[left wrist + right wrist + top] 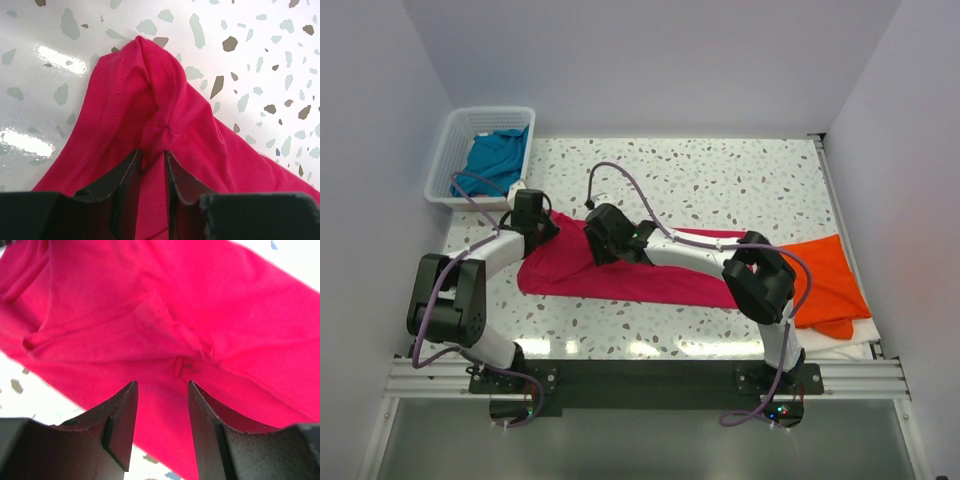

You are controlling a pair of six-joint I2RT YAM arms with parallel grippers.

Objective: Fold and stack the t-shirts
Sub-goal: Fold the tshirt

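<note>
The pink shirt (200, 150) is seen as soft matt cloth with stitched hems. The table (45, 60) is finished glossy and speckled. The basket (442, 155) is moulded in white plastic. The right gripper (162, 384) is fitted with matt black fingers (122, 420).

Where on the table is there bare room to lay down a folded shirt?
The widest bare patch is the far part of the table, from the basket to the table's right edge, beyond the crimson shirt. A narrower strip lies between that shirt and the near edge. Crowded: the middle, covered by that shirt, and the right side, under the orange shirt.
</note>
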